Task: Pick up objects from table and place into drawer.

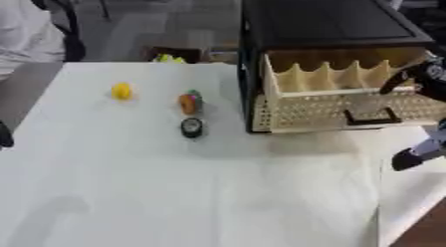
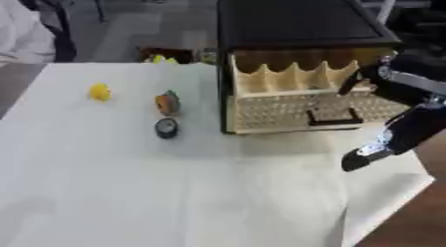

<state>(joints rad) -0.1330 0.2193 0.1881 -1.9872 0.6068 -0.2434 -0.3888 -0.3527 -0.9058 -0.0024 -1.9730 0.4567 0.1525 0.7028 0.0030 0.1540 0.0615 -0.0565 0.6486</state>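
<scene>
On a white-covered table (image 1: 174, 191), a black cabinet (image 2: 300, 22) stands with its pale wooden drawer (image 2: 296, 99) pulled open, the perforated front panel and dark handle (image 2: 333, 120) facing the camera and scalloped dividers showing inside. Nothing readable appears anywhere; no brand, label or lettering can be made out on cabinet, drawer or objects.

Three small things lie to the left of the drawer, well apart from the robot's fingers: a yellow object (image 2: 100, 92) farthest left, an orange and green object (image 2: 167, 103) nearer the cabinet, and just below that a round dark object (image 2: 166, 127) with a pale centre.

At the drawer's right end, the right hand (image 2: 396, 76) hangs beside the open front corner, one dark finger (image 2: 353, 84) reaching down over the drawer's edge and another dark fingertip lower, over the cloth; the fingers are spread apart and hold nothing. Only a dark sliver of the left hand (image 1: 5, 136) shows at the left edge in the left eye view, and whether its fingers are apart or together cannot be told.
</scene>
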